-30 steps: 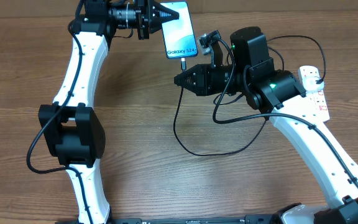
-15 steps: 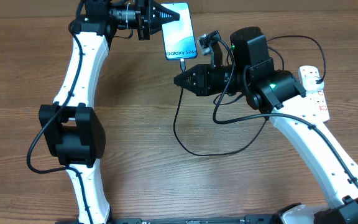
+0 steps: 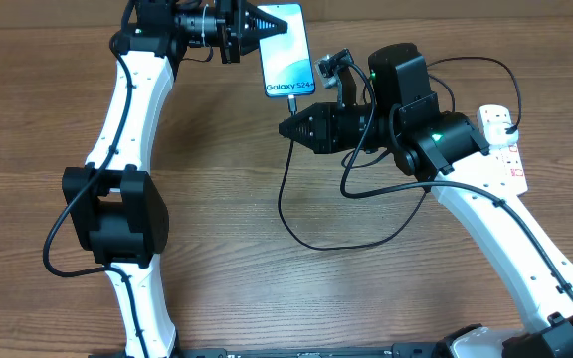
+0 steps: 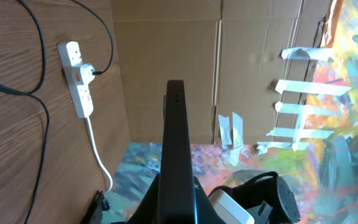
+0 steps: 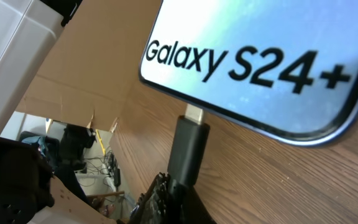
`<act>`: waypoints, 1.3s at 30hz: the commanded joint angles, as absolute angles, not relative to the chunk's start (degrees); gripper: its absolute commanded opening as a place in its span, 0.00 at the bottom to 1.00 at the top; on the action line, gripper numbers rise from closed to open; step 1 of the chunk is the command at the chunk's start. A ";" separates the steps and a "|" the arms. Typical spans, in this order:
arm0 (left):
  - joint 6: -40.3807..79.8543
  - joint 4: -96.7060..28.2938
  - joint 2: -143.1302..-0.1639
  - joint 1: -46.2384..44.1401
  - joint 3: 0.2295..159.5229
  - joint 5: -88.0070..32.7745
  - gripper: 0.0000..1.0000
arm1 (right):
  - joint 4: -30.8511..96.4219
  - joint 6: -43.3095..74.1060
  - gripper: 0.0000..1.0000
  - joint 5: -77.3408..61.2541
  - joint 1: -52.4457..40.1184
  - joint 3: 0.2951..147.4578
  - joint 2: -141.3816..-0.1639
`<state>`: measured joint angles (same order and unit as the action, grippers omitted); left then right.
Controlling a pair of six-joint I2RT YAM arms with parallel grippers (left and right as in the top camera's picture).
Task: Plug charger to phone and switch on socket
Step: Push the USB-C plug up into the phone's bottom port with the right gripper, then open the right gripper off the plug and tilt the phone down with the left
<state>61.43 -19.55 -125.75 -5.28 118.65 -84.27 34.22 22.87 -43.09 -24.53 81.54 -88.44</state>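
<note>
The phone (image 3: pixel 288 52), its blue-teal screen lit, is held by my left gripper (image 3: pixel 265 24), which is shut on its far end. In the left wrist view the phone (image 4: pixel 174 143) shows edge-on between the fingers (image 4: pixel 176 202). My right gripper (image 3: pixel 288 127) is shut on the charger's small black plug tip (image 5: pixel 188 149). The tip's metal end (image 5: pixel 195 115) meets the phone's short edge (image 5: pixel 260 56) below the "Galaxy S24+" text, with a little metal showing. The black cable (image 3: pixel 296 224) loops over the table. The white socket (image 3: pixel 503 149) lies at the right.
The socket (image 4: pixel 76 78) has an adapter in it with the black cable running from it, and its thick white cord (image 4: pixel 98 155) trails off the table edge. Cardboard walls stand behind the table. Both arms cross the table's middle and back.
</note>
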 commanded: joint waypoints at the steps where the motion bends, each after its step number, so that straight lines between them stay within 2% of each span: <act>1: 58.24 -19.18 -125.14 -6.42 119.37 -88.42 0.04 | 33.50 22.44 0.04 -42.46 -24.69 81.76 -87.77; 27: 55.00 -19.22 -125.14 -8.38 119.37 -90.56 0.04 | 33.52 22.41 0.04 -42.06 -24.69 81.76 -87.77; 39: 54.83 -19.20 -125.14 -8.16 119.37 -89.43 0.04 | 33.74 22.39 0.41 -41.76 -24.69 81.76 -87.77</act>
